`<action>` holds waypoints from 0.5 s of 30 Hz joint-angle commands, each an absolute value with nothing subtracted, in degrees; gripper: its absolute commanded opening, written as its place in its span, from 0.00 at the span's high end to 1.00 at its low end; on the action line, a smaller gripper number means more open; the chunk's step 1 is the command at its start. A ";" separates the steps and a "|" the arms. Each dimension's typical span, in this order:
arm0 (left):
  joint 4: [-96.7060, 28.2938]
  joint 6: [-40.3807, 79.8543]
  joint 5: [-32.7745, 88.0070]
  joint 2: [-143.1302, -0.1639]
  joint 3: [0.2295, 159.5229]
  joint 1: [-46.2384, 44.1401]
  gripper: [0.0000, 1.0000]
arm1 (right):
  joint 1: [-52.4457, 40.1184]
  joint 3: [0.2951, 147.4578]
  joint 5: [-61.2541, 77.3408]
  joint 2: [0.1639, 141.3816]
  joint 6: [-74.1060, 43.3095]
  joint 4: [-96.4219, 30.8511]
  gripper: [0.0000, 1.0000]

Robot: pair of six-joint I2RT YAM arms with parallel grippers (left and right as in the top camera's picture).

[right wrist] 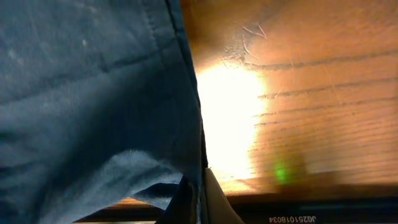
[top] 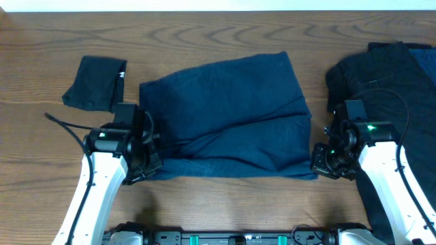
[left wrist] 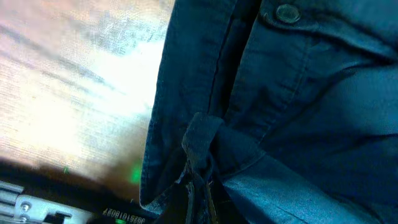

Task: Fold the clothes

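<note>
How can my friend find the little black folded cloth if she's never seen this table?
Start at the big navy blue garment in the middle of the wooden table. Look just past its left edge: the small black bundle lies there alone. It is the smallest piece, with a white tag at one corner.

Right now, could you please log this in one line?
navy garment: spread mid-table | left jaws: shut on near-left corner | right jaws: shut on near-right corner | small black garment: left | large black garment: right
</note>
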State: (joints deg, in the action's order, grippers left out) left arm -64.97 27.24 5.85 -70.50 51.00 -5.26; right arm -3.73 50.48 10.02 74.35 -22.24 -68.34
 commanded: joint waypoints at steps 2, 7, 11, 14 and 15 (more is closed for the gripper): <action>-67.29 28.18 4.45 -72.29 50.57 -4.93 0.93 | -3.40 50.17 7.92 74.63 -24.77 -68.60 0.97; -68.34 28.25 4.54 -72.86 50.57 -4.93 0.63 | -3.40 50.65 9.30 74.63 -25.19 -70.87 0.53; -68.29 28.25 4.54 -72.86 50.74 -4.93 0.07 | -3.40 53.28 9.45 74.63 -23.27 -73.23 0.37; -68.27 28.18 4.51 -72.86 52.73 -4.93 0.02 | -3.40 56.29 9.28 74.63 -22.00 -73.17 0.44; -68.27 28.18 4.51 -72.86 53.78 -4.93 0.02 | -3.40 57.39 9.47 74.63 -21.93 -73.03 0.48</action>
